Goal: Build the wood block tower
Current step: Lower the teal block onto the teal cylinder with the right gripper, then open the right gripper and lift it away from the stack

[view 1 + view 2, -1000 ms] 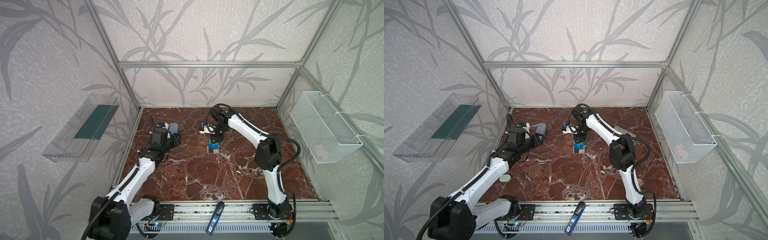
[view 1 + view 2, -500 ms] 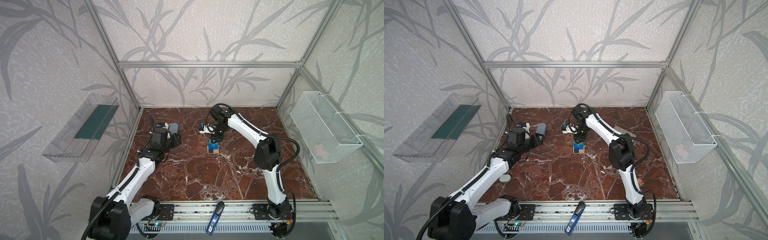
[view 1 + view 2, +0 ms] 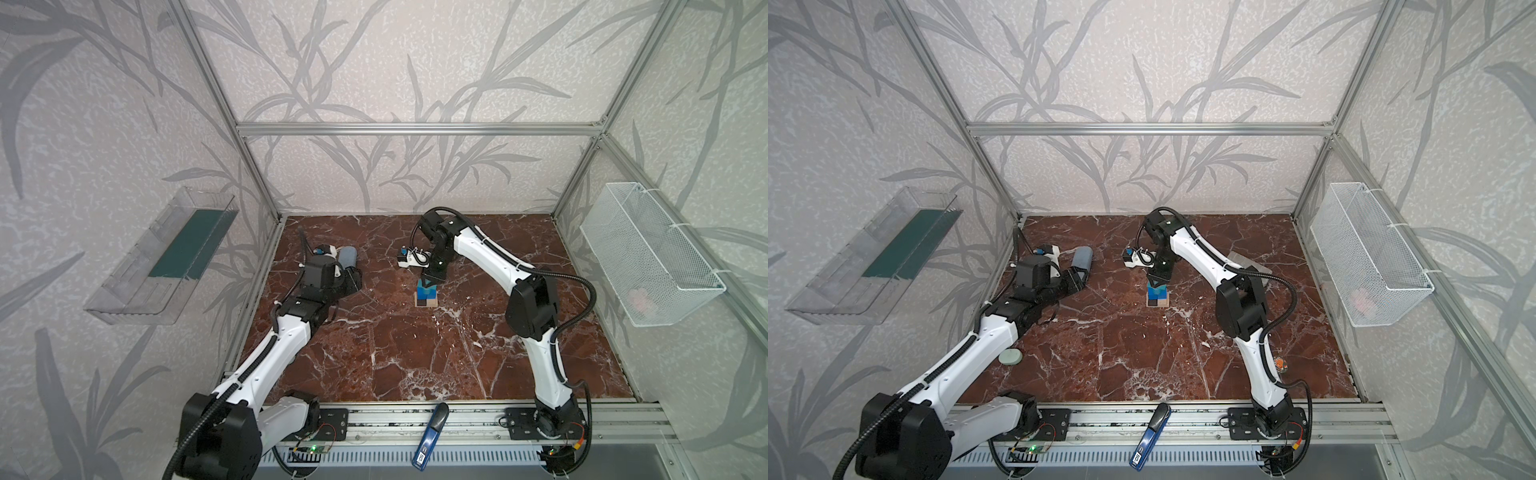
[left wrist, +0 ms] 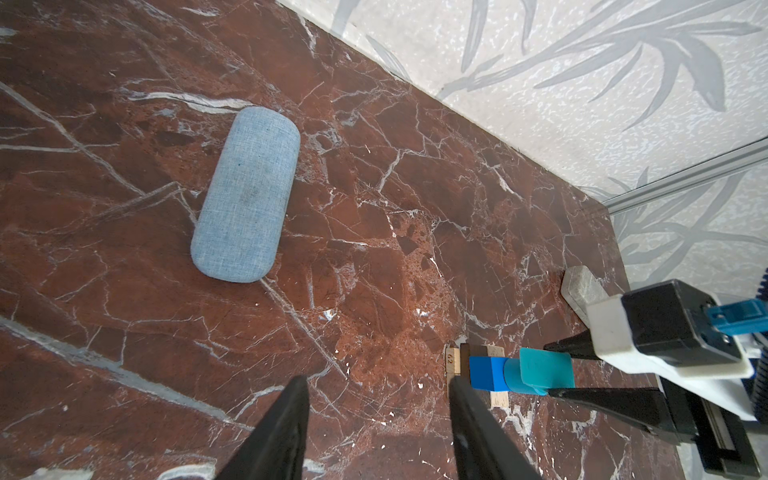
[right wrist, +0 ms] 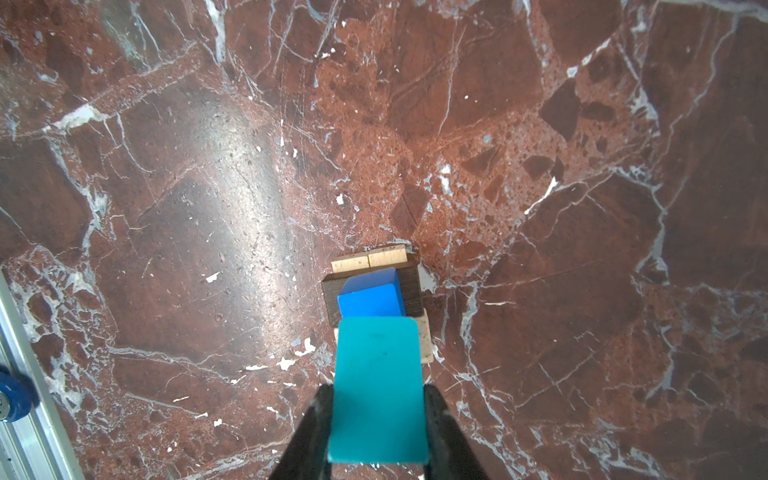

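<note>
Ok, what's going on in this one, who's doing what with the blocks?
The right gripper grips the teal block by its sides at the top of the tower, apparently touching the blue cylinder beneath. Under that sit a blue cube, a dark bar and pale bars. The left gripper is open and empty, near the grey-blue case.

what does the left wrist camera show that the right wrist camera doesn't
Only the left wrist view: the grey-blue fabric case, a grey stone brick, the wall, the blue cylinder under the teal block, and the open, empty left gripper.

Only the right wrist view: the aluminium rail and a dark blue thing by it.

Both: the right gripper shut on the teal block, the blue cube, dark brown bar, pale bars, marble table.
</note>
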{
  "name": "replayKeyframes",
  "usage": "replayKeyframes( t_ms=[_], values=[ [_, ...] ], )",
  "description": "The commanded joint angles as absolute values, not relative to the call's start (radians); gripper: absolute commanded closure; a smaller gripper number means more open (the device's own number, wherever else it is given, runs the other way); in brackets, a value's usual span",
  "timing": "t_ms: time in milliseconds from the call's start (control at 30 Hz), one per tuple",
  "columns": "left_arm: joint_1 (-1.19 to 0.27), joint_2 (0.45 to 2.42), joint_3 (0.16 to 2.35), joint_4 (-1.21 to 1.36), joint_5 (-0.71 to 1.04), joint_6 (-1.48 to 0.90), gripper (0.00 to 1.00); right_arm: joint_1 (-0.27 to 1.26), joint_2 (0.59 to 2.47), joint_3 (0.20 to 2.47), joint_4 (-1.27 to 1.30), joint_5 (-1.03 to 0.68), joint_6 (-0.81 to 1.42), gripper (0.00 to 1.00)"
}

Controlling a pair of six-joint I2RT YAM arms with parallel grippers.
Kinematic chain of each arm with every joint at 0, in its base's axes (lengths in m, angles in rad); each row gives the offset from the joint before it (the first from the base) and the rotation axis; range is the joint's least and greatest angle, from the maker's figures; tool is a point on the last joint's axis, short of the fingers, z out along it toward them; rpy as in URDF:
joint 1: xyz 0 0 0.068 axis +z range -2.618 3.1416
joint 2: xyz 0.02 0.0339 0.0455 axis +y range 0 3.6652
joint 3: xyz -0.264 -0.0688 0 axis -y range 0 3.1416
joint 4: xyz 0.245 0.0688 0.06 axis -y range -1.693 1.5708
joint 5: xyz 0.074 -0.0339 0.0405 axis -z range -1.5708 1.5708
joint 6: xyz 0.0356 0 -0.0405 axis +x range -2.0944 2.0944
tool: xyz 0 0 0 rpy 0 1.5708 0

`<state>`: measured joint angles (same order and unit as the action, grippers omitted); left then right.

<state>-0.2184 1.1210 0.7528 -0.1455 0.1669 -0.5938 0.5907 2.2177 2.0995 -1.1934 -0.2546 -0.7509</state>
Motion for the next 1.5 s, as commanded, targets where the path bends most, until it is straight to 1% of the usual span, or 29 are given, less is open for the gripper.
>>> replayKeyframes(
  t_ms=[0, 400, 967, 1033, 1133, 1467],
  values=[
    [-0.213, 1.123, 0.787, -0.136, 0.168, -0.578, 0.47, 0.587, 2.236, 2.128, -1.238, -0.25, -0.761, 0.7],
    [-0.213, 1.124, 0.788, -0.134, 0.17, -0.577, 0.47, 0.587, 2.24, 2.132, -1.241, -0.252, -0.758, 0.63],
    [-0.213, 1.121, 0.788, -0.135, 0.171, -0.577, 0.47, 0.587, 2.238, 2.135, -1.241, -0.252, -0.753, 0.56],
    [-0.213, 1.122, 0.787, -0.136, 0.172, -0.577, 0.47, 0.587, 2.238, 2.135, -1.24, -0.25, -0.751, 0.51],
    [-0.213, 1.12, 0.787, -0.137, 0.17, -0.578, 0.47, 0.587, 2.233, 2.134, -1.237, -0.247, -0.747, 0.46],
    [-0.213, 1.12, 0.787, -0.139, 0.172, -0.578, 0.47, 0.586, 2.212, 2.119, -1.211, -0.24, -0.736, 0.34]
  ],
)
